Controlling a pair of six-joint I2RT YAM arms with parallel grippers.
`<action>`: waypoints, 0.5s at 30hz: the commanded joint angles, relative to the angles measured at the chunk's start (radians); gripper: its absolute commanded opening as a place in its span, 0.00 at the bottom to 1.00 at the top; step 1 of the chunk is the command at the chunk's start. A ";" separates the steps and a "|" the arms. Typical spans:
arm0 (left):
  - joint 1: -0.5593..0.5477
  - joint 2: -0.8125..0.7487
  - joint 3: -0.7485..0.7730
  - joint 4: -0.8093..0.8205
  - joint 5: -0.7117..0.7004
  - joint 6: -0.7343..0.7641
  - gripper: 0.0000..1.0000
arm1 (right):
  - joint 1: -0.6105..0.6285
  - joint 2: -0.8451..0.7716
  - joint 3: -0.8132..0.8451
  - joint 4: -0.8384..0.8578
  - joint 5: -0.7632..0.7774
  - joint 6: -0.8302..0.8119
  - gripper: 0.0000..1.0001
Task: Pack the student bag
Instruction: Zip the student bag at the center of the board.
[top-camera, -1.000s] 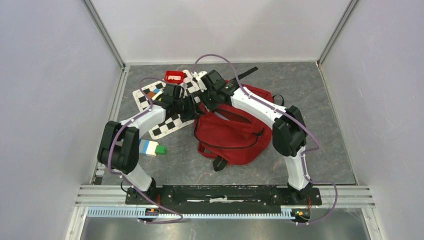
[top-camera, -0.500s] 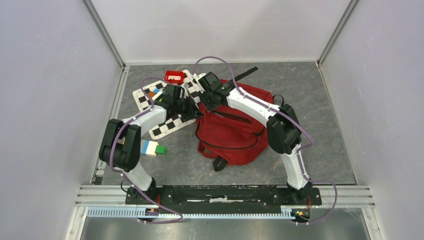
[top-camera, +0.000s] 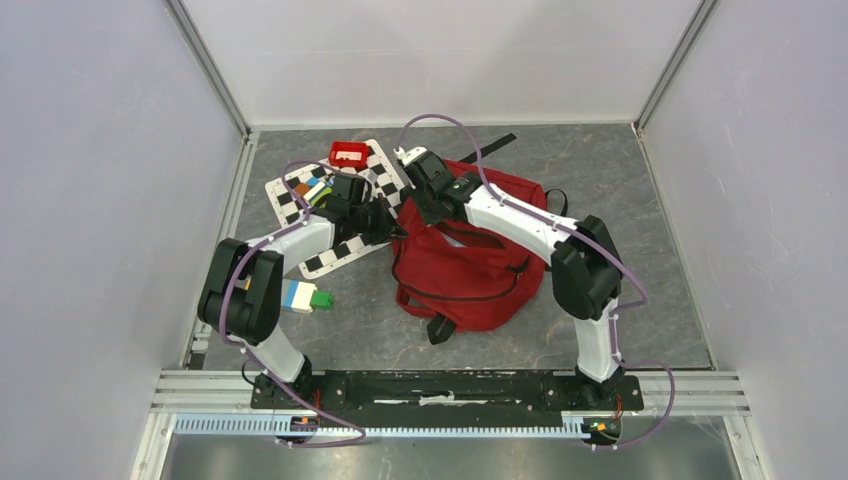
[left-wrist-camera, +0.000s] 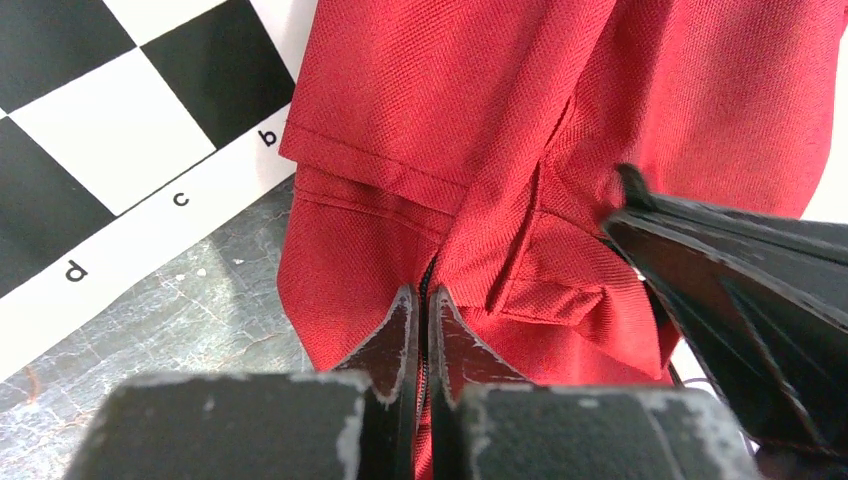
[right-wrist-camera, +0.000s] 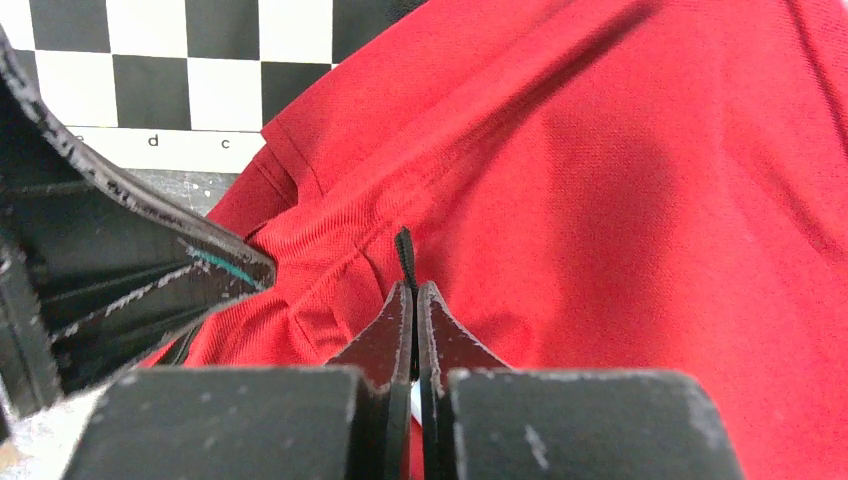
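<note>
One big dark-red cloth student bag (top-camera: 470, 270) lies on the grey marbled bench (top-camera: 640, 230), in the middle and a bit to the right. One black strap (top-camera: 492, 146) sticks out at its far side.

Two white and black arms reach to the bag's far left corner. The left arm (top-camera: 300, 235) comes in from the left. The right arm (top-camera: 510, 215) goes across the top of the bag. The left jaws are pressed together and pinch the bag's red cloth right at one thin black zipper line (left-wrist-camera: 429, 278). The right jaws are pressed together too and pinch one small black tab (right-wrist-camera: 404, 250) that sticks up from the bag. The two sets of jaws are just beside each other.

One black-and-white checkered board (top-camera: 330, 258) lies flat to the left of the bag and touches it. One small red box (top-camera: 348, 153) sits at the board's far edge. One little toy of white, blue and green blocks (top-camera: 305, 297) lies near and left, partly hidden by the left arm.
</note>
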 joint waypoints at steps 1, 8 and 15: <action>0.004 -0.026 -0.020 -0.057 -0.083 -0.024 0.02 | -0.013 -0.148 -0.058 0.060 0.140 0.008 0.00; 0.014 -0.017 0.008 -0.121 -0.156 -0.026 0.02 | -0.012 -0.193 -0.105 0.033 0.145 0.015 0.00; 0.046 -0.013 0.018 -0.150 -0.175 -0.026 0.02 | -0.018 -0.289 -0.258 0.048 0.189 0.018 0.00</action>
